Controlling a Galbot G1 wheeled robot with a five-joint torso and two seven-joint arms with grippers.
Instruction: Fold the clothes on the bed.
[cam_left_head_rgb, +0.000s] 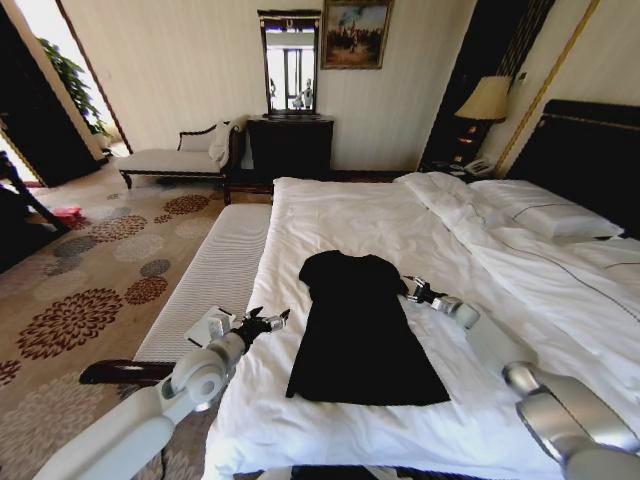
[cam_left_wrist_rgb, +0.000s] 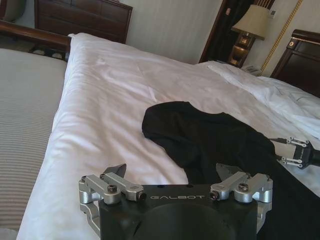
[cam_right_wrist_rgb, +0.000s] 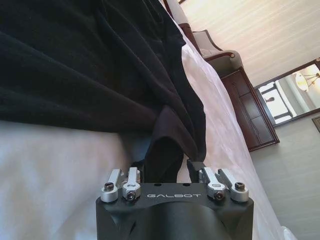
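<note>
The clothes, a black T-shirt (cam_left_head_rgb: 360, 330), lie spread flat on the white bed (cam_left_head_rgb: 340, 215), collar toward the far end. My right gripper (cam_left_head_rgb: 412, 290) is at the shirt's right sleeve; in the right wrist view my right gripper (cam_right_wrist_rgb: 166, 167) is closing on a raised fold of the T-shirt (cam_right_wrist_rgb: 75, 60). My left gripper (cam_left_head_rgb: 268, 320) hovers open over the bed's left edge, a short way from the shirt's left side. In the left wrist view my left gripper (cam_left_wrist_rgb: 171, 172) holds nothing, and beyond it lies the T-shirt (cam_left_wrist_rgb: 220, 135) with the right gripper (cam_left_wrist_rgb: 282, 150) at its far side.
A grey ribbed bench (cam_left_head_rgb: 205, 285) runs along the bed's left side. White pillows (cam_left_head_rgb: 545, 215) and a dark headboard (cam_left_head_rgb: 590, 150) lie to the right. A chaise (cam_left_head_rgb: 180, 158), a dark dresser (cam_left_head_rgb: 290, 145) and a lamp (cam_left_head_rgb: 486, 100) stand by the far wall.
</note>
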